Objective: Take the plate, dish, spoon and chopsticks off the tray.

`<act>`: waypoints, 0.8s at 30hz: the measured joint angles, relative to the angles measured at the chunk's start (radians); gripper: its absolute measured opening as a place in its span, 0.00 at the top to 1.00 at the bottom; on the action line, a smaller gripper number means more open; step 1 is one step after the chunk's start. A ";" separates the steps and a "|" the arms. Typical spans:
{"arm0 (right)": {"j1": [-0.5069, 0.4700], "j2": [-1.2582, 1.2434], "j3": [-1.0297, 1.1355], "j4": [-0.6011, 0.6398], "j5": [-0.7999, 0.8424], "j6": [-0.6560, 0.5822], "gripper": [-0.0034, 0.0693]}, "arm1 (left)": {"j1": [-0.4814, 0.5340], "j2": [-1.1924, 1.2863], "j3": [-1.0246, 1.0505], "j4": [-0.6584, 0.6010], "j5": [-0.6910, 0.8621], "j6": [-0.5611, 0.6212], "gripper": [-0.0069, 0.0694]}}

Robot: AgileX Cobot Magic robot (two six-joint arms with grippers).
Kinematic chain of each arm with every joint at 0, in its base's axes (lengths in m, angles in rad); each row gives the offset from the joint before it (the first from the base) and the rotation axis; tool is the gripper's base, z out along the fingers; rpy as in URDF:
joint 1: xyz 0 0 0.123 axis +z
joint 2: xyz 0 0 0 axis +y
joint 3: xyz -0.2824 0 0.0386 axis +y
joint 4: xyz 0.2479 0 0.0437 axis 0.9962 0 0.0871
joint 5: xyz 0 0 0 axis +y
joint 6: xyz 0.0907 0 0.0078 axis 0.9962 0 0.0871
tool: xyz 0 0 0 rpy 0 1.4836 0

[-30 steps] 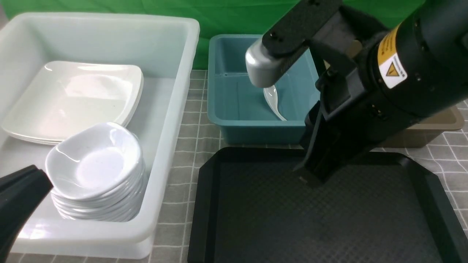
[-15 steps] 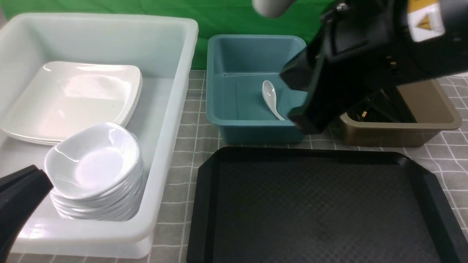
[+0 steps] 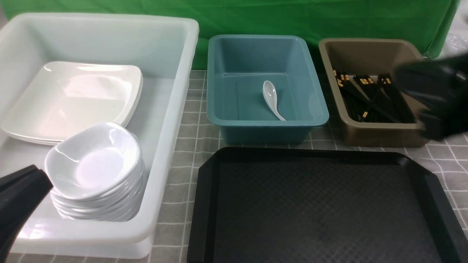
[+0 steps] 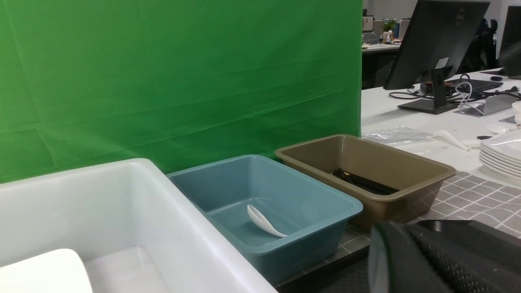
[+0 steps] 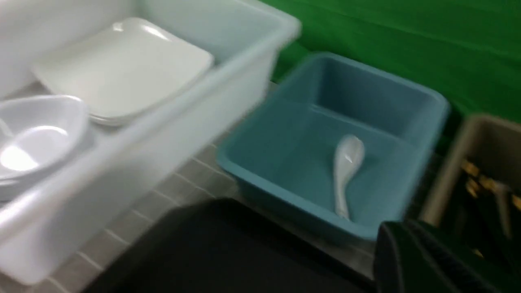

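The black tray (image 3: 318, 212) lies at the front with nothing on it. The white square plate (image 3: 73, 98) rests on a low pile at the back of the white tub, and a stack of small dishes (image 3: 95, 168) stands in front of it. The white spoon (image 3: 272, 98) lies in the teal tub. Black chopsticks (image 3: 373, 98) lie in the brown tub. My left gripper (image 3: 25, 190) sits at the front left over the white tub's near corner, shut and empty. My right gripper (image 3: 438, 95), blurred, hangs by the brown tub's right side, shut and empty.
The white tub (image 3: 175, 120), teal tub (image 3: 267, 128) and brown tub (image 3: 380, 137) stand in a row behind and left of the tray on a grey checked cloth. A green backdrop closes the back. More white plates (image 4: 502, 152) are stacked far right.
My right arm has swung up and away to the right from over the tray and teal tub, uncovering the brown tub, and its jaws have closed. The left arm has not moved.
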 joint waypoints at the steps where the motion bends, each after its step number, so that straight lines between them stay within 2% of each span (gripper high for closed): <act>1: -0.066 -0.078 0.085 0.013 -0.010 0.000 0.93 | 0.000 0.000 0.000 0.000 0.000 0.000 0.90; 3: -0.134 -0.142 0.163 0.021 -0.026 0.000 0.93 | 0.000 0.000 0.000 0.000 0.000 0.000 0.90; 4: -0.214 -0.247 0.286 0.025 -0.057 0.000 0.93 | 0.000 0.000 0.000 0.000 0.000 0.000 0.90; 6: -0.312 -0.359 0.409 0.027 -0.098 0.000 0.93 | 0.000 0.000 0.000 0.000 0.000 0.000 0.90; 9: -0.426 -0.529 0.591 0.028 -0.152 0.000 0.93 | 0.000 0.000 0.000 0.000 0.000 0.000 0.90; 12: -0.492 -0.681 0.740 0.029 -0.166 0.000 0.93 | 0.000 0.000 0.000 0.000 0.000 0.000 0.90; 16: -0.517 -0.845 0.879 0.030 -0.162 -0.002 0.93 | 0.000 0.000 0.000 0.000 0.000 0.001 0.90; 24: -0.480 -0.893 0.889 0.030 -0.099 -0.039 0.93 | 0.000 0.000 0.000 0.000 -0.004 0.001 0.90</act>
